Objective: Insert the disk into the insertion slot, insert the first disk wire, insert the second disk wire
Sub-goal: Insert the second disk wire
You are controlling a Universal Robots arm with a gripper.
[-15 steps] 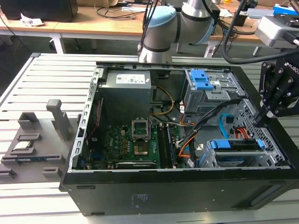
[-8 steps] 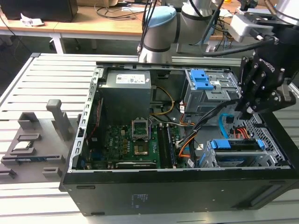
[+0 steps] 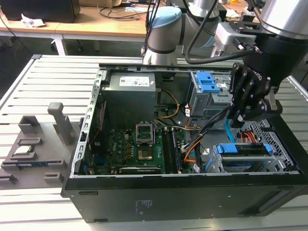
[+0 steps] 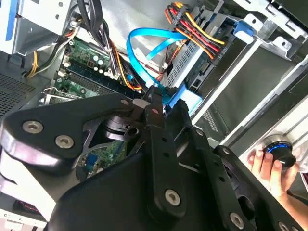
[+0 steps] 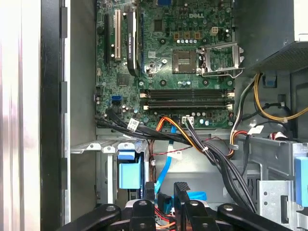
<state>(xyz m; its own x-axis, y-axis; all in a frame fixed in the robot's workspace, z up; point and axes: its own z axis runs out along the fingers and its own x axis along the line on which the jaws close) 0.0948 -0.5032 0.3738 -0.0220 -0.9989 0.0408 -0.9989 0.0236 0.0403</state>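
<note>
One thin flat light-blue ribbon cable (image 4: 144, 43) sits between my gripper's (image 4: 161, 103) narrowed fingers above the blue-framed silver disk (image 3: 243, 149); I judge a slip could miss its socket.

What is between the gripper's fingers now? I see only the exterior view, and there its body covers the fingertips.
Observer: In the second wrist view the gripper is part open around the blue connector end of the second disk wire.
Operator: And the first disk wire, where does it end?
Observer: In the same view the first disk wire ends in a black connector close to the blue carrier bracket. I cannot tell if it is fully seated.
Operator: Is somebody near the case?
Observer: Yes. The second wrist view shows a person's hand on a round device with a blue lit ring, beyond the case.
</note>
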